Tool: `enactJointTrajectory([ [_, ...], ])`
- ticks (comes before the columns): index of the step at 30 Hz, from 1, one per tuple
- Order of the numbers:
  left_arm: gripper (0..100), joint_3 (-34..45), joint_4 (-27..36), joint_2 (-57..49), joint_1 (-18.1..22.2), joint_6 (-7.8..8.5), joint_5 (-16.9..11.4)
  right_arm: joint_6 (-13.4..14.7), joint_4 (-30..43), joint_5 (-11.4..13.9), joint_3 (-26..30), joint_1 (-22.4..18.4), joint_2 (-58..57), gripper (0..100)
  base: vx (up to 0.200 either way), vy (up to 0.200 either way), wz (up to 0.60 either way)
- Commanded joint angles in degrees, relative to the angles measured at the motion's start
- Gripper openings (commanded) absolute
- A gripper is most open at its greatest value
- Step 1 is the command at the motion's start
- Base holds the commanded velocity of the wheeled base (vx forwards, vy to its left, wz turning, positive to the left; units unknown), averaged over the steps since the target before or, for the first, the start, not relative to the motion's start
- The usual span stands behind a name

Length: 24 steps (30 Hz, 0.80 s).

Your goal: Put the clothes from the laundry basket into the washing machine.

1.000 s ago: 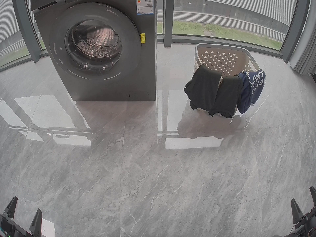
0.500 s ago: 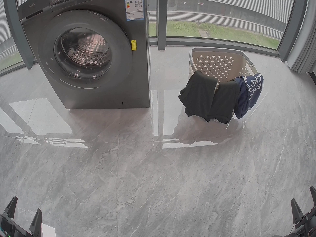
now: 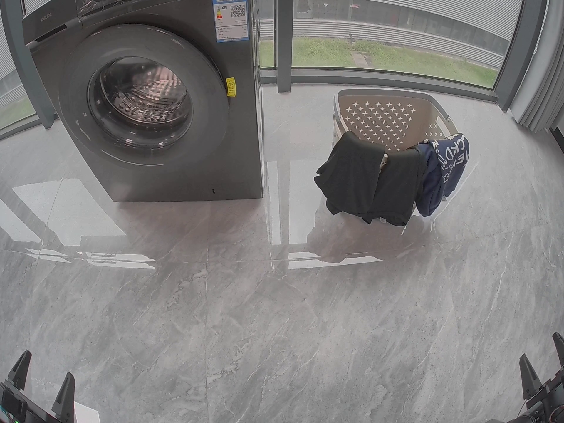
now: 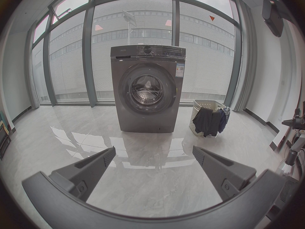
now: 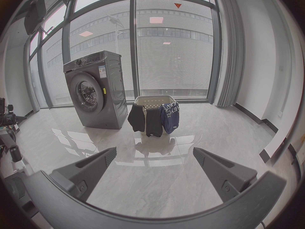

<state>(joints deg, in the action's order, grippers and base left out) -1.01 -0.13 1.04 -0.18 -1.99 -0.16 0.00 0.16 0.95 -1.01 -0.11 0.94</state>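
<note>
- Head view: a boxy, dark grey metal washing machine (image 3: 147, 89) stands at 11 o'clock on glossy, marble-veined grey floor tiles (image 3: 294, 336). Its round porthole shows a ribbed, shiny drum.
- At 1 o'clock, well apart from the machine, sits the laundry basket (image 3: 395, 94), beige plastic with rounded corners and star-shaped perforations in its walls.
- Soft clothes hang over the basket's near rim: a dark charcoal garment (image 3: 349, 174) at the 9 o'clock end, a second dark garment (image 3: 398, 186) touching it, and a navy garment (image 3: 442, 168) with white lettering at the 3 o'clock end.
- The left tool (image 3: 46, 366) shows at 7 o'clock, the right tool (image 3: 540, 351) at 5 o'clock. Both are over bare floor, far from the basket.
- Left wrist view: the black, wedge-shaped fingers (image 4: 92, 169) are spread wide, with nothing between them.
- Right wrist view: this tool's fingers (image 5: 222, 170) are likewise spread wide around nothing.
- Tall curved window glazing (image 3: 399, 30) and a pleated grey curtain (image 3: 543, 77) close the room behind.
</note>
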Motion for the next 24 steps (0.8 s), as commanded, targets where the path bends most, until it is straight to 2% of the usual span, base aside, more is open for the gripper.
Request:
enactJointTrajectory([
  [1, 100, 0.9, 0.0, -0.4, 0.0, -0.12, 0.0, 0.0, 0.0, 0.0, 0.9, 0.0, -0.8, 100, 0.2, 0.0, 0.0],
  [5, 100, 0.9, 0.0, -0.4, 0.0, -0.12, 0.0, 0.0, -0.1, 0.0, 0.9, 0.0, -0.8, 100, 0.2, 0.0, 0.0],
  [14, 100, 0.9, 0.0, -0.4, 0.0, -0.39, 0.1, 0.0, 0.0, 0.0, 0.9, 0.0, -0.8, 100, 0.0, 0.0, 0.0],
  [24, 100, 0.9, 0.0, -0.4, 0.0, -0.39, 0.1, 0.0, 0.0, 0.0, 0.9, 0.0, -0.8, 100, 0.0, -0.2, 0.0],
])
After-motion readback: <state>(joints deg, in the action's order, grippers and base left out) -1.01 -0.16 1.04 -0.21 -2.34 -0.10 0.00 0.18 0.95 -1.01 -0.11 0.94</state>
